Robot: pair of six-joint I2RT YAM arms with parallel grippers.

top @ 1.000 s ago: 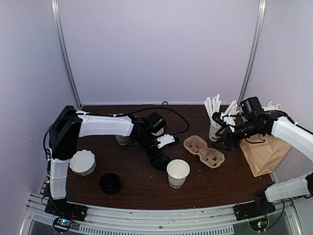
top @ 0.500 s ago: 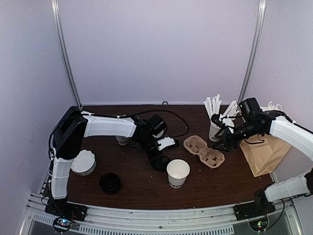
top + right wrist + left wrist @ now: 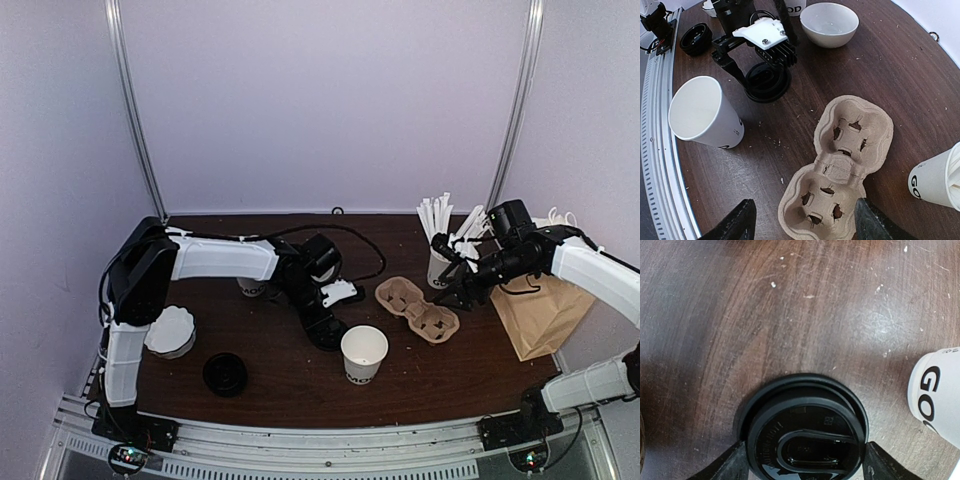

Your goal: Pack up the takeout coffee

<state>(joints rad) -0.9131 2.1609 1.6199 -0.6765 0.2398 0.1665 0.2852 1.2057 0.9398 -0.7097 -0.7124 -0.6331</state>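
From above, the takeout coffee (image 3: 256, 289) stands on the desk (image 3: 280, 385) well left of the pulp carrier (image 3: 417, 308), its top hidden beneath the left arm (image 3: 215, 257). The left claw (image 3: 327, 328) sits low, near the carrier's left side; the right claw (image 3: 453, 284) hangs at its right end.

Left wrist: the fingers spread wide, straddling a black lid (image 3: 805, 437); contact is unclear.

Right wrist: the fingers are wide apart and empty, over the carrier.
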